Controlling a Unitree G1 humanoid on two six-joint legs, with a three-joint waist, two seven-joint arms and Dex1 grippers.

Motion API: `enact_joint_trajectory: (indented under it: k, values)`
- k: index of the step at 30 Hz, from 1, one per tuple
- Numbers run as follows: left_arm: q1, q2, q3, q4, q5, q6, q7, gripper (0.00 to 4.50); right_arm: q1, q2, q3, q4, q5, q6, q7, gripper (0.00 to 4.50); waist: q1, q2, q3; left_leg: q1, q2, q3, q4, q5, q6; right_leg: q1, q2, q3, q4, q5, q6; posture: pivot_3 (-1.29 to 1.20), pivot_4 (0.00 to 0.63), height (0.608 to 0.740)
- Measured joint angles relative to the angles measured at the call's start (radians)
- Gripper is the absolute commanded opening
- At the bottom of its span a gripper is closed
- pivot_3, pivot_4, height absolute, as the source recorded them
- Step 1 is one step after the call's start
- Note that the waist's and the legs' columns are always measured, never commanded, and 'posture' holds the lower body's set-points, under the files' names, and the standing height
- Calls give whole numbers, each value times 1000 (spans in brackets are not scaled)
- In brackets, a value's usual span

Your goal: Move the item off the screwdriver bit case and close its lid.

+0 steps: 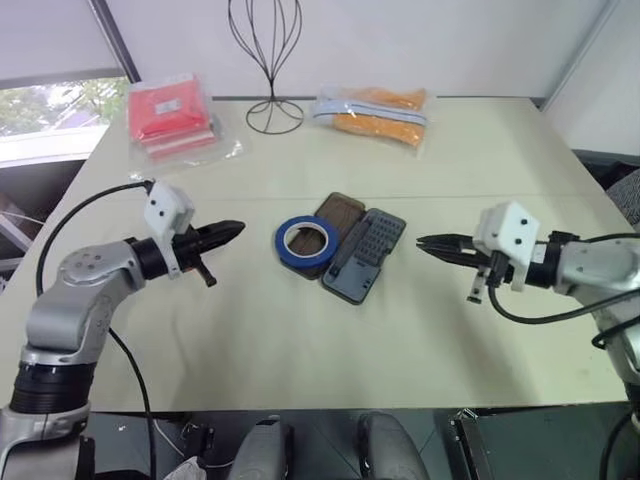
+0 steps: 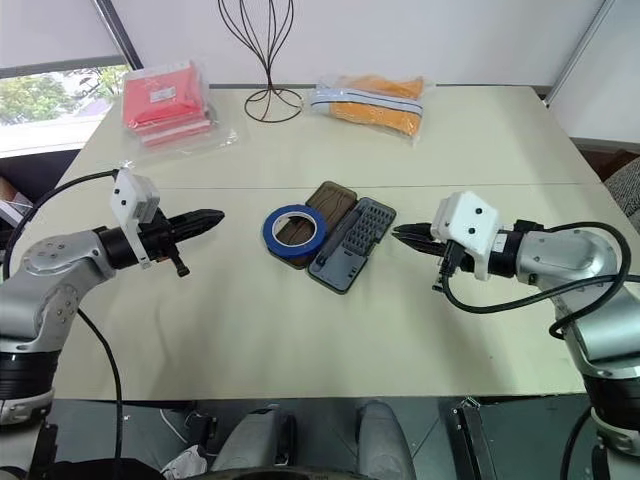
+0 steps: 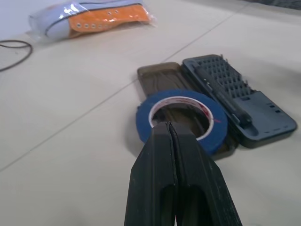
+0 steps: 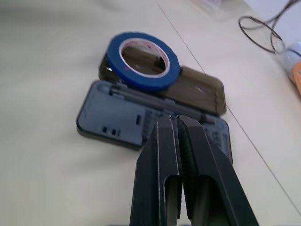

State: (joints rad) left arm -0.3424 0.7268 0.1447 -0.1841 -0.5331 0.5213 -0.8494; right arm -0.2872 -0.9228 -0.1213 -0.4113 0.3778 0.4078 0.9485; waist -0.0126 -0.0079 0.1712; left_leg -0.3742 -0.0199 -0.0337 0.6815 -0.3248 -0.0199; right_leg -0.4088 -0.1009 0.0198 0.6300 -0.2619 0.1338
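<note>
The screwdriver bit case (image 1: 365, 255) lies open at the table's middle, its dark grey-blue tray of bits on the right. Its smoky-brown lid (image 1: 338, 212) lies flat to the left of the tray. The item, a blue tape ring (image 1: 306, 241) with a white core, rests on the near part of the lid and overhangs onto the table. My left gripper (image 1: 237, 229) hovers left of the ring, shut and empty, pointing at it. My right gripper (image 1: 422, 241) hovers right of the tray, shut and empty, pointing at the case.
A red packet (image 1: 168, 117) lies at the back left and an orange packet (image 1: 375, 112) at the back right. Between them stands a black wire stand (image 1: 270, 60). A seam (image 1: 500, 196) crosses the table (image 1: 300, 340) behind the case.
</note>
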Motion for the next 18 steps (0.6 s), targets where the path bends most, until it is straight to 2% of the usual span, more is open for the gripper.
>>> enact_joint_trajectory:
  k: [18]
  values:
    - [-50,-5,-14,53,12,1,-9,0,-15,7,26,-1,-3,1,-21,164,1,-2,1,0,0,0,0,0,0,0,0,0,0,0,0,0,150,740]
